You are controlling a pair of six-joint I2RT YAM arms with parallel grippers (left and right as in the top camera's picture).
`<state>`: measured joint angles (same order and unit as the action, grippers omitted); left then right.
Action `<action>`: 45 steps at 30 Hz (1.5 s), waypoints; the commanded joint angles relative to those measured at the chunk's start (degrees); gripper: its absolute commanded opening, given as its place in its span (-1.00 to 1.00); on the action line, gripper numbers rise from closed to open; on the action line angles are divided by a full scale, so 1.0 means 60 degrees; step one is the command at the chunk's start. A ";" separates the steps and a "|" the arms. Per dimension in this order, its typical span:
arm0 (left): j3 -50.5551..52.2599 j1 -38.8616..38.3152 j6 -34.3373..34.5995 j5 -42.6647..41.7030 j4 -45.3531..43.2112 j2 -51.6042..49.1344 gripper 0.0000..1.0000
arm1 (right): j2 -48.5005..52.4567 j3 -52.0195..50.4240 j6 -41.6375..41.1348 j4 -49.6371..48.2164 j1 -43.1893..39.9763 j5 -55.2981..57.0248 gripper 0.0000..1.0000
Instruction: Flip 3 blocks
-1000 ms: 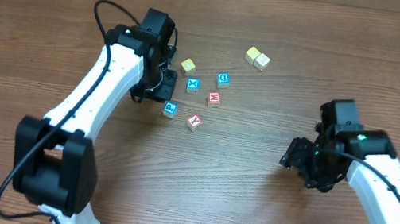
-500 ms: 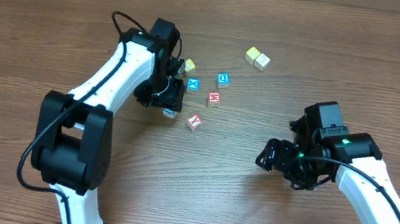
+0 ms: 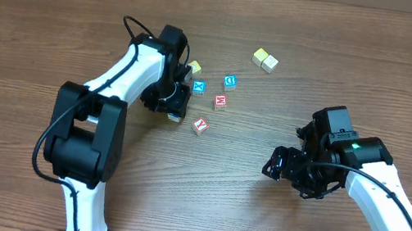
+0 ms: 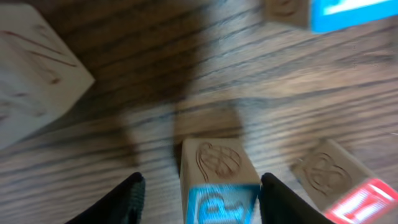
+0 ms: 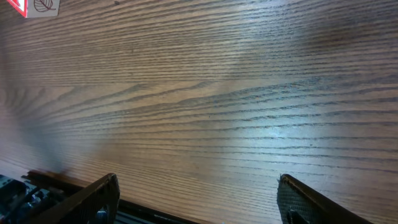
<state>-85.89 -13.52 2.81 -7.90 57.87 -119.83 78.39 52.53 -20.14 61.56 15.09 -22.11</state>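
**Overhead.** The left gripper (image 3: 177,104) hung over the brown wood-grain table (image 3: 57,9), towards the middle of its far edge, and hid the blue-printed wooden P cube. The red-printed wooden M cube (image 3: 221,101) and the red-printed wooden Y cube (image 3: 200,125) lay near it, untouched. The right gripper (image 3: 277,164) stood well apart, nearer the right edge.

**Left wrist.** The jaws were partly apart, one on either side of the upright P cube (image 4: 219,180). They were not clamped on it, and a blue "P" was legible.

**Right wrist.** The jaws were spread wide over bare wood and held nothing.
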 commanded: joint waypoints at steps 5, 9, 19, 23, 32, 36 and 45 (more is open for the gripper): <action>-0.0138 -0.0018 -0.0142 0.0069 -0.0058 -0.0441 -0.89 | -0.0080 0.0076 0.0120 0.0011 0.0055 -0.0047 0.64; -0.0142 -0.0018 -0.0011 0.0095 -0.0047 -0.0426 -0.92 | -0.0080 0.0076 0.0120 0.0004 0.0055 -0.0044 0.64; -0.0313 -0.0018 0.0841 0.0430 0.0809 0.2171 -0.91 | -0.0080 0.0076 0.0237 -0.0036 0.0055 0.0029 0.64; -0.0277 -0.0040 0.1439 0.0492 0.1803 0.3796 -0.91 | -0.0080 0.0076 0.0408 -0.0113 0.0055 0.0029 0.64; 0.2492 -0.1818 0.3045 0.1009 0.1661 0.5690 -0.92 | -0.0080 0.0076 0.0437 -0.0382 0.0055 0.0058 0.64; 0.4426 -0.2725 0.4350 0.0969 0.0251 0.5712 -0.92 | -0.0080 0.0076 0.0437 -0.0317 0.0055 0.0058 0.64; 0.6444 -0.3257 0.5249 0.0820 -0.1974 0.5701 -0.91 | -0.0080 0.0076 0.0437 -0.0280 0.0055 0.0058 0.64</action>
<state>-48.36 -32.93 31.31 -2.94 47.44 -85.76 78.39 52.53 -17.96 60.03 15.09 -22.06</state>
